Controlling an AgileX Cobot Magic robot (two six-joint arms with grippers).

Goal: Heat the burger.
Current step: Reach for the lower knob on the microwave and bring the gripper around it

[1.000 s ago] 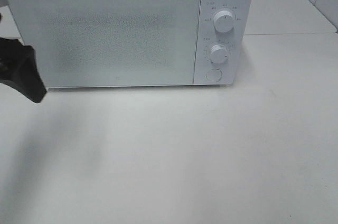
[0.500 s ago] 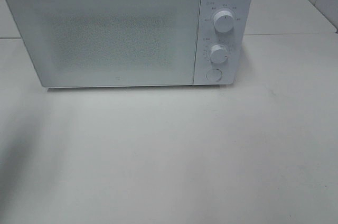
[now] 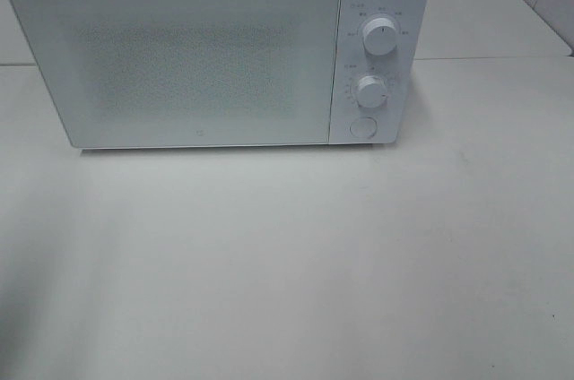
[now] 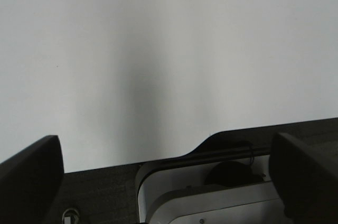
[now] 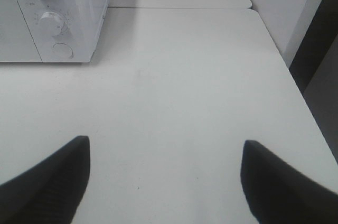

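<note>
Left pincer [image 4: 166, 142] first: you see its two dark fingers [image 4: 31, 179] standing wide apart, with nothing between them. It hangs over the edge of the plain white table [image 3: 314, 254], and past that edge its wrist view shows a dark surface and a white rounded housing [image 4: 211, 203].

Your right pincer [image 5: 165, 147] is also spread wide, and only bare table top shows between its black fingers [image 5: 53, 176]. It hangs above the near right part of the table. From there it looks toward the right end of the white box-shaped microwave oven [image 3: 197, 57].

The oven stands at the far side of the table, a little to the left. Its large frosted door [image 3: 179, 66] is closed. On the narrow panel at the right of the door you find one white round knob [image 3: 381, 37]. A second white round knob [image 3: 370, 91] sits below it, and a flat round button [image 3: 361, 126] is at the bottom.

The burger shows in none of the three views. You therefore cannot tell where it lies, nor how it stands to either pincer. The speckled door window does not let you see what is inside the oven.
</note>
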